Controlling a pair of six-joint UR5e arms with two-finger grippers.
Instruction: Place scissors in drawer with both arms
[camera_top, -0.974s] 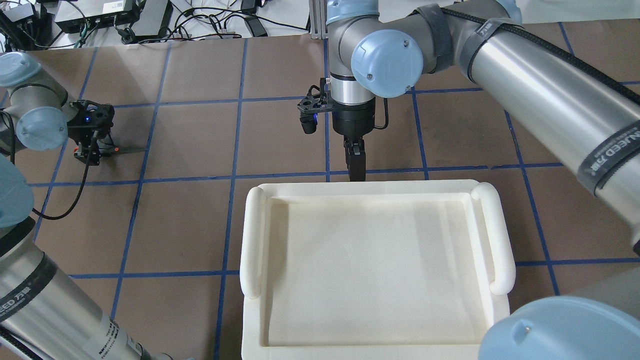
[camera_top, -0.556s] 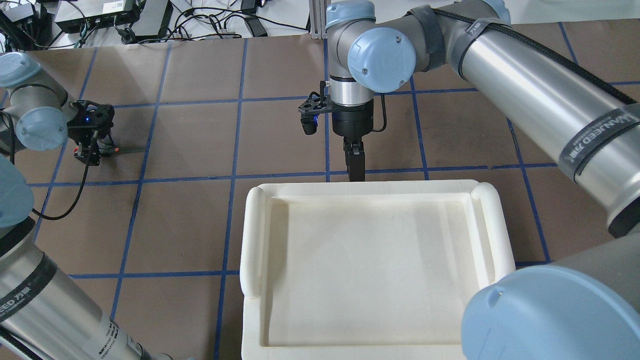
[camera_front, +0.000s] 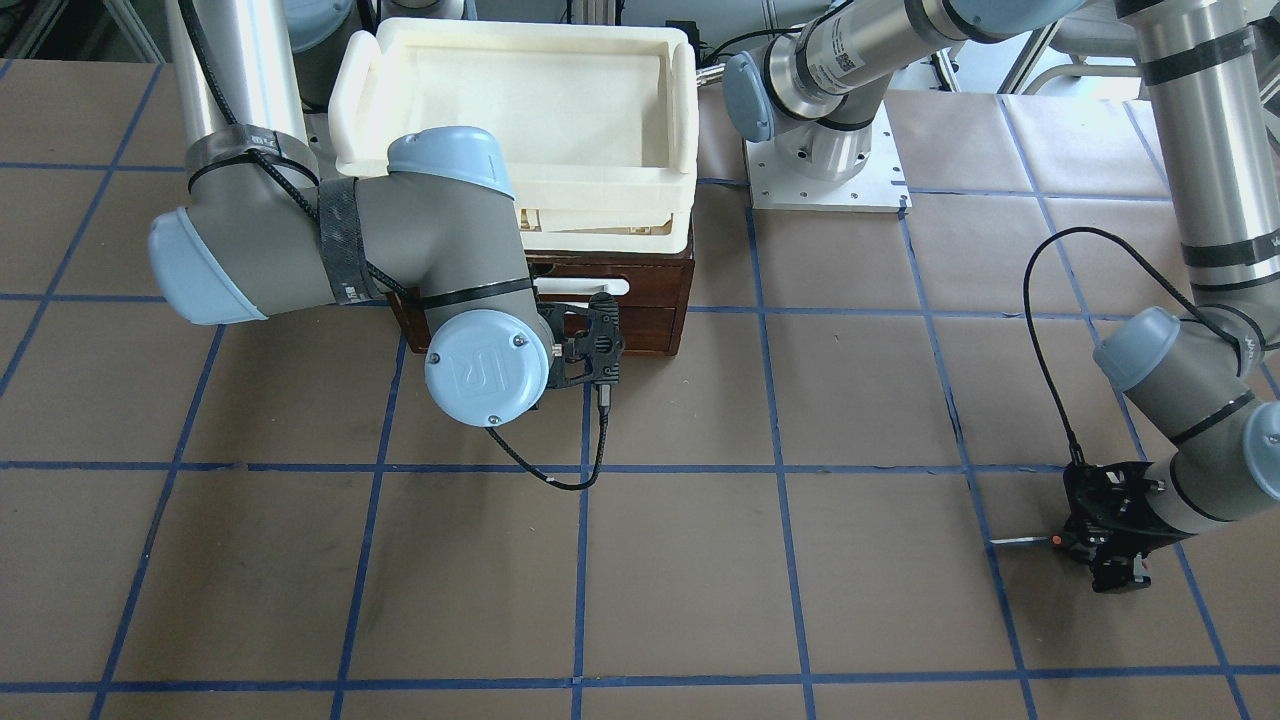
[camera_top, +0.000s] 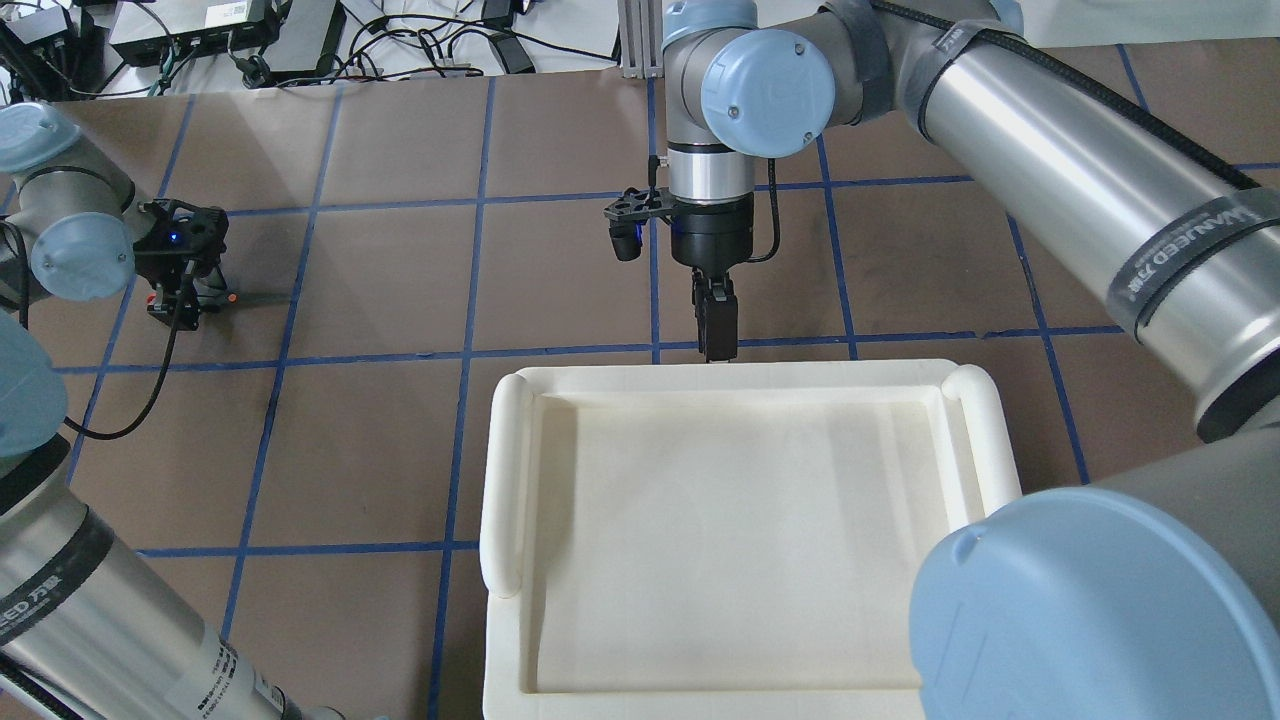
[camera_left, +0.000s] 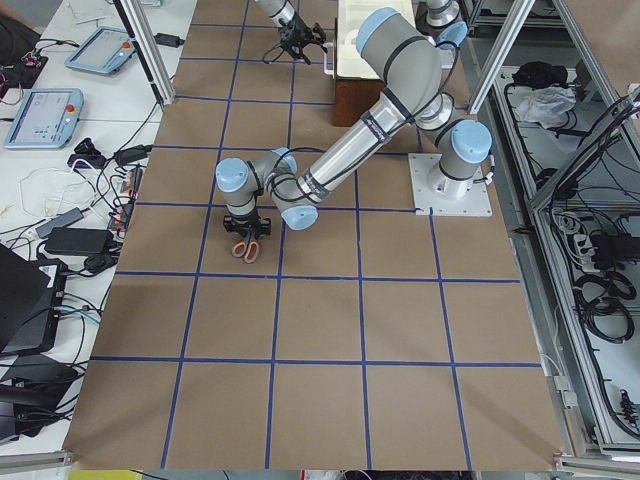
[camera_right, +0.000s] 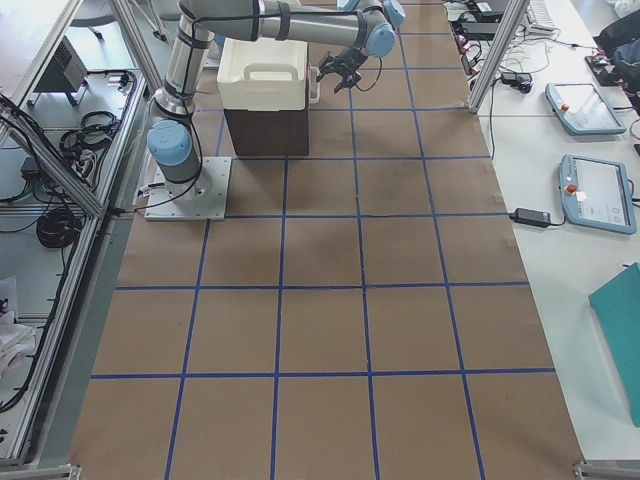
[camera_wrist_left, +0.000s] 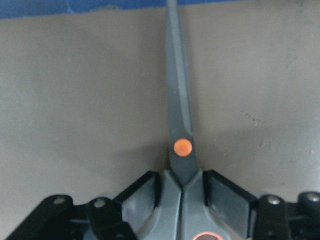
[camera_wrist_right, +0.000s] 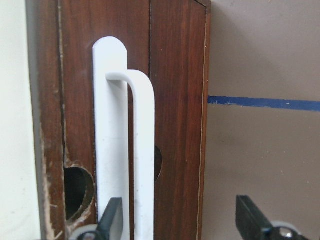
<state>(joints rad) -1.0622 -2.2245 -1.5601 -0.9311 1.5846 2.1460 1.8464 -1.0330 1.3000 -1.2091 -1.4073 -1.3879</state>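
Note:
The scissors (camera_wrist_left: 182, 125) lie flat on the brown table at the far left of the overhead view (camera_top: 250, 298), blades closed. My left gripper (camera_wrist_left: 182, 187) is shut on the scissors' grey neck just behind the orange pivot dot, low at the table (camera_top: 185, 300). The drawer (camera_front: 650, 300) has a dark brown front and a white bar handle (camera_wrist_right: 142, 150) and looks shut. My right gripper (camera_wrist_right: 180, 215) is open, with one finger on each side of the handle, just in front of the drawer.
A cream-white plastic tray (camera_top: 510, 470) sits on top of the brown drawer cabinet. Blue tape lines grid the brown table. The left arm's base plate (camera_front: 825, 180) stands beside the cabinet. Cables and boxes lie past the far table edge.
The right arm's elbow and wrist swung; its gripper shifted slightly right at the drawer front. The left arm and the scissors have not moved.

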